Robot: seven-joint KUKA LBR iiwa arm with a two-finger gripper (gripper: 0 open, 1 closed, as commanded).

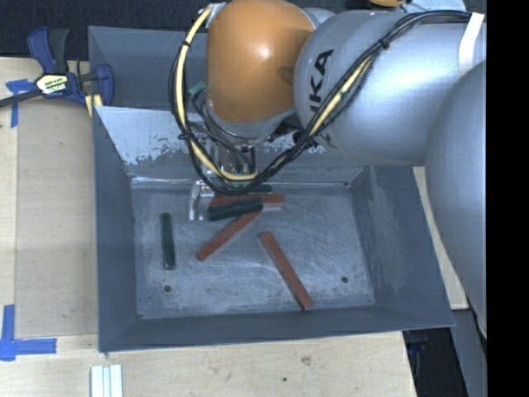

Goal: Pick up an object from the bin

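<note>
**A:** Where is the claw?

**B:** The claw (201, 207) is low in the back part of the bin (116, 246). It sits close to the foot of the rear wall, a little left of the middle. The arm (397, 81) comes in from the right. Its orange cover (252, 56) and a loop of yellow and black cables (186, 98) sit right above the claw.

**A:** Is it spread or pressed together?

**B:** I cannot tell. The cover and cables hide most of it, and only a pale metal piece shows at its left side.

**A:** What lies under it?

**B:** A dark green bar (235, 212) lies flat, roughly parallel to the rear wall, with its left end right at the claw. I cannot tell whether the claw touches it. Just behind the bar, towards the wall, is a thin reddish strip (266, 198). It runs the same way and lies against the bar or very nearly so.

**A:** And the rest of the bin?

**B:** A slanting red-brown stick (225, 238) runs from under the green bar down towards the front left. Its upper end meets the bar. To the right, a long red-brown stick (287, 271) slants the other way, from mid-floor towards the front right, apart from the others. Well to the left of the claw, a lone dark green stick (168, 241) lies by itself, pointing roughly front to back.
</note>
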